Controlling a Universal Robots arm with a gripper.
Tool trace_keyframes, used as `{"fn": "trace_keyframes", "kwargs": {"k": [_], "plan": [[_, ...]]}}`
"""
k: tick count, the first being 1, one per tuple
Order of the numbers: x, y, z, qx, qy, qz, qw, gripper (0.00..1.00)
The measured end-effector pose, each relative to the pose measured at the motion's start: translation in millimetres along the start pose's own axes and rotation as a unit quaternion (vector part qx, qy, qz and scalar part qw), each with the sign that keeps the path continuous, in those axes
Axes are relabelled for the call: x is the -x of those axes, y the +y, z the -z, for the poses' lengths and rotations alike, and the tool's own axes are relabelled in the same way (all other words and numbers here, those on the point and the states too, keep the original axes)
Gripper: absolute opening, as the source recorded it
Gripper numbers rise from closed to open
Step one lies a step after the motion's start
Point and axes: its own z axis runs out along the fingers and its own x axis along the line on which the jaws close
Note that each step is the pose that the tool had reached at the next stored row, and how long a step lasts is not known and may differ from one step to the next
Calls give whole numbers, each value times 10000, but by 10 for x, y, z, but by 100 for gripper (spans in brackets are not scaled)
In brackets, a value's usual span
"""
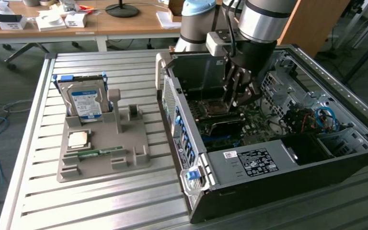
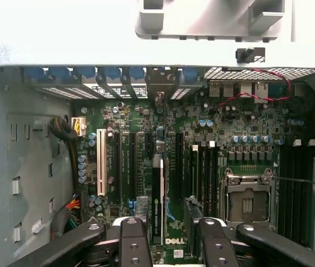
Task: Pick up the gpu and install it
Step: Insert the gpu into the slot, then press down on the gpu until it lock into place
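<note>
The fingers [image 2: 132, 242] stand partly apart and straddle the gpu [image 2: 157, 200]. They are not clamped on it: a gap shows between the card and one finger. The gpu stands on edge in a dark expansion slot of the motherboard [image 2: 246, 139], with a white slot [image 2: 100, 161] a few slots away on one side and the empty CPU socket [image 2: 246, 203] on the other. The gripper [image 1: 235, 98] reaches down into the open computer case [image 1: 248, 187], which lies on its side on the slatted metal tabletop [image 1: 107, 201]. At the exterior view's left of the case sits a grey holder [image 1: 104, 165] carrying an upright hard drive [image 1: 85, 103], a processor chip [image 1: 77, 139] and a green memory stick [image 1: 94, 152].
</note>
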Motion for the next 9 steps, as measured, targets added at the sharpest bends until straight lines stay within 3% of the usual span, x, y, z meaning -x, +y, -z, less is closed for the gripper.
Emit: {"fn": "trace_keyframes", "kwargs": {"k": [9], "plan": [[0,-1,-1,0,-1,0,10000,40]]}}
